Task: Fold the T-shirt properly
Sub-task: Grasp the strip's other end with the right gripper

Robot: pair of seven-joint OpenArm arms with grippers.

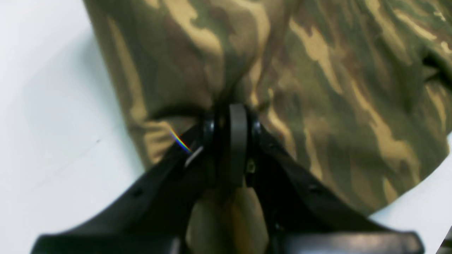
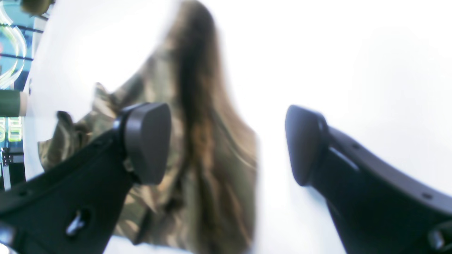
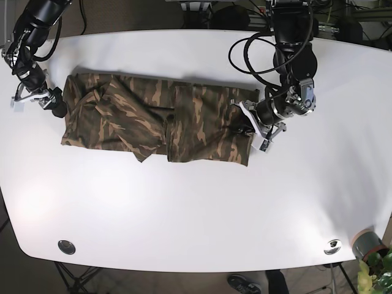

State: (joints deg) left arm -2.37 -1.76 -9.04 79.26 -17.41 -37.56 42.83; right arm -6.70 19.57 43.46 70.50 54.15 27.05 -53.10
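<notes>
A camouflage T-shirt (image 3: 156, 125) is lying spread lengthwise toward the far edge of the white surface (image 3: 196, 208); the left gripper (image 1: 231, 121) is pinching the shirt's fabric, fingers closed tight; the right gripper (image 2: 227, 144) is hanging beside the shirt's other end, fingers wide apart and empty; no writing is showing legibly.

Bare white table (image 3: 196, 208) all around the T-shirt (image 3: 153, 116); black cables (image 3: 245, 58) near its far-right end.
</notes>
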